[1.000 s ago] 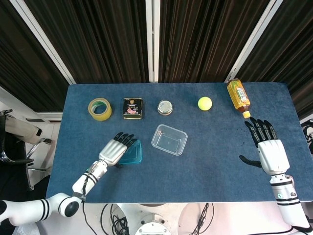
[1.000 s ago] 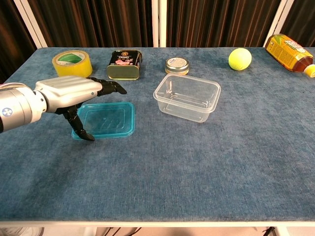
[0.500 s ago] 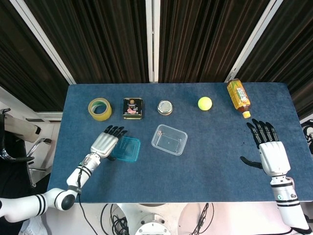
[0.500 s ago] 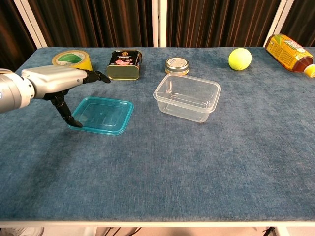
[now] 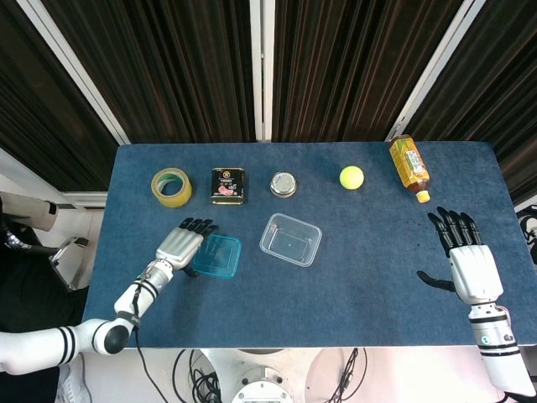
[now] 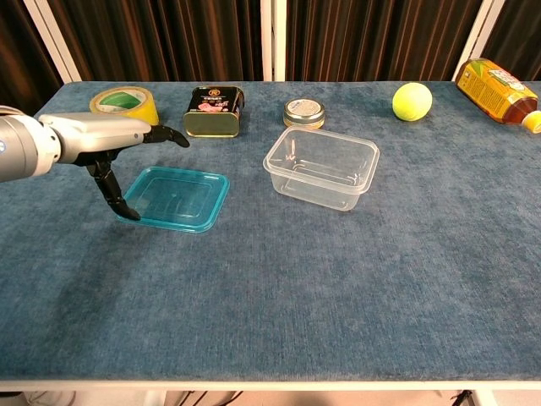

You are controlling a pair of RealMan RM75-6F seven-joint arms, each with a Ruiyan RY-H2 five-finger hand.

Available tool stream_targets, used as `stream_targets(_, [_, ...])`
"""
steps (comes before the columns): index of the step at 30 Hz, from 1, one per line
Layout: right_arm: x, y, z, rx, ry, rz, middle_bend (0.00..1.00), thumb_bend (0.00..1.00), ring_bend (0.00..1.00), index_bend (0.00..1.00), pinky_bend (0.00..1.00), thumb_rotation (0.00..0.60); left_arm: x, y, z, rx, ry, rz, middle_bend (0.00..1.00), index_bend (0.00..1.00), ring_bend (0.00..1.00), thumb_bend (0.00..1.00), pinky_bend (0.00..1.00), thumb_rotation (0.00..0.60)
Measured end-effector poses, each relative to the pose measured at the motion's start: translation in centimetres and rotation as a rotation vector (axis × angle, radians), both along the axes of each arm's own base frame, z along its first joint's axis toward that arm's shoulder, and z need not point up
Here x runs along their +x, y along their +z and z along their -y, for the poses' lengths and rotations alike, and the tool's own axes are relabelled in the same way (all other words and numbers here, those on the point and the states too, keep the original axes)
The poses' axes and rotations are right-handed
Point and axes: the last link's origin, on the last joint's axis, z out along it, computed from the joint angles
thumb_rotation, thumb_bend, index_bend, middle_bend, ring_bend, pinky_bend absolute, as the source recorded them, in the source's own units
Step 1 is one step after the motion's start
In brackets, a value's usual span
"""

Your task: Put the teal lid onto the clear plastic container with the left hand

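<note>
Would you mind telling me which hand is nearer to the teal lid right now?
The left. The left hand is at the teal lid, its thumb down by the lid's left edge. The right hand is held open above the table, near its right edge.

A robot test lab: a blue felt-covered tabletop [image 5: 352, 277] stands before dark pleated curtains [image 5: 193, 67] on white metal frame bars [image 5: 262, 67], with loose cables [image 5: 201, 382] below.

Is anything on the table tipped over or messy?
Yes, one thing: the tea bottle lies on its side near the far right corner instead of standing. Nothing has spilled. The teal lid is off the clear container, next to the left robot hand.
</note>
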Motion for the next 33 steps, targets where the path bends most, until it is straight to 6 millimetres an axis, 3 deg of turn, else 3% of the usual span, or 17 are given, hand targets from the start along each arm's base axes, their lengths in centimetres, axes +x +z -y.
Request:
stream_targets(25, [-1.2,-0.1,-0.3,0.0,-0.022,0.031,0.0,0.0,0.0,0.0,0.0,0.6,2.5,-1.7,-0.6,-0.039,0.095,-0.159,0.0,0.09,0.0,0.0,0.0,0.6])
stream_targets(33, [-1.7,-0.1,-0.4,-0.003,-0.031,0.044,0.0,0.0,0.0,0.0,0.0,0.6,3.0,-2.1,-0.8,-0.054,0.116,-0.181,0.05,0.2,0.0,0.0,0.0,0.6])
